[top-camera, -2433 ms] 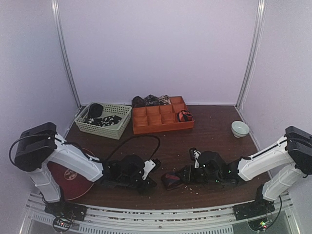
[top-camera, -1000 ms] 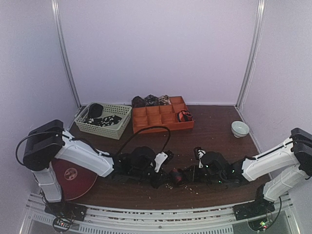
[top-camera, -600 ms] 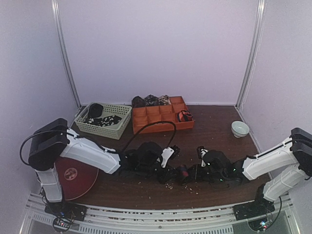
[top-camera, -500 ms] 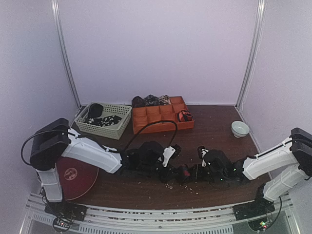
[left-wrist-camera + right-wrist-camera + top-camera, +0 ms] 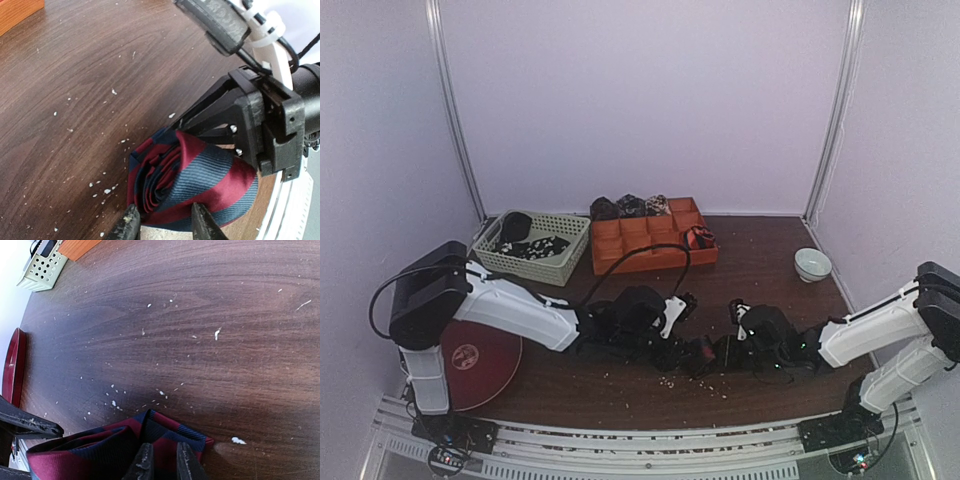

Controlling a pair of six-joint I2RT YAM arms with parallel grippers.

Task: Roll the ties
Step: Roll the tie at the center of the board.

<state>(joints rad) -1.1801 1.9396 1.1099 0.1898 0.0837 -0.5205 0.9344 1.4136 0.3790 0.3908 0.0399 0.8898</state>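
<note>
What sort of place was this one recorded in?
Probably a lab robot cell, not a home: bare pale walls with metal posts, a left arm and right arm bolted to a rail at the table edge, and an orange tray and basket set out as props.

Dark wood table (image 5: 760, 290) (pale crumbs (image 5: 114, 91) scattered); plain lilac walls (image 5: 640, 100); metal corner posts (image 5: 457, 120); even light.
</note>
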